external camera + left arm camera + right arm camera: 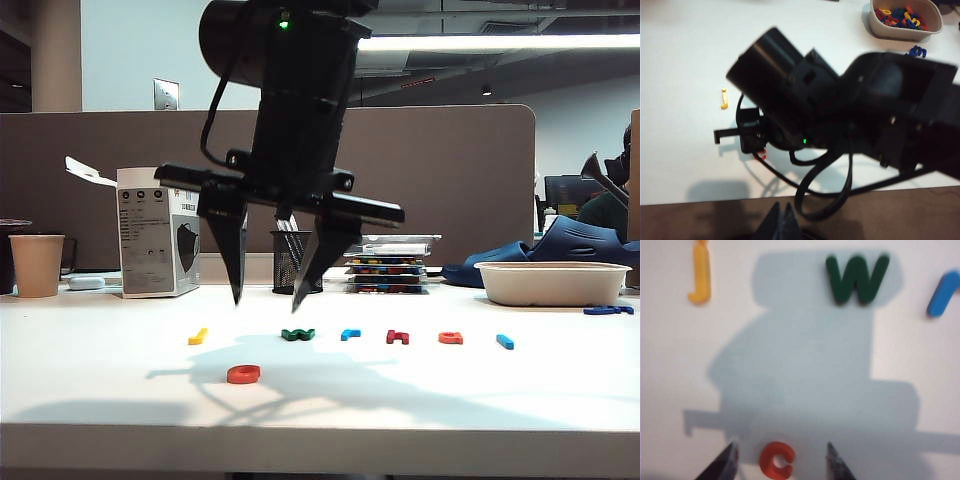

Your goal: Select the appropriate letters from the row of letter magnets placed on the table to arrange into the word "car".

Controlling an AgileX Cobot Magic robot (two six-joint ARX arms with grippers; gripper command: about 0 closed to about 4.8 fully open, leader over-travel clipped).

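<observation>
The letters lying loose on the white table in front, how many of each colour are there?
Yellow: 1
Orange (the c out front, one in the row): 2
Green: 1
Light blue: 2
Dark red: 1
Total: 7

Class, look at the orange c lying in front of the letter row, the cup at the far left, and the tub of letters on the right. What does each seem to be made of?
Orange c: likely moulded plastic, smooth, slightly glossy, with rounded edges. Cup: probably paper, matte tan wall with a rolled rim. Tub: looks like pressed fibre or pulp, dull cream and thick-rimmed, though plastic can't be ruled out.
</observation>
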